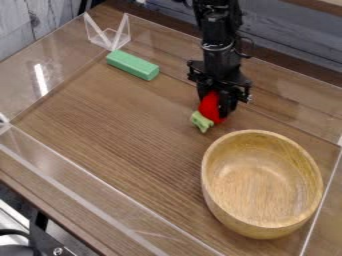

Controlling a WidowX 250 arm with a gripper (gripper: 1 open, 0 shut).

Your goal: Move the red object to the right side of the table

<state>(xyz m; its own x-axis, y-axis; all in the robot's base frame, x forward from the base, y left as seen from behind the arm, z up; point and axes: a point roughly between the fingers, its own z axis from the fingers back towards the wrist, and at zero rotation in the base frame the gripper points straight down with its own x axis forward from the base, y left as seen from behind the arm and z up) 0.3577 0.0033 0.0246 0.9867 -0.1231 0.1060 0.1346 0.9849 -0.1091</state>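
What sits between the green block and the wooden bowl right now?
In the camera view, the gripper shut on the red object stands between the green block and the wooden bowl; otherwise only bare table.

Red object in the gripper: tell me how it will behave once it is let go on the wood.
The red object looks rounded, so it may roll or slide on the smooth table. Its green stem end could stop a roll. It looks stiff and small, probably light, with the gripper closed around it.
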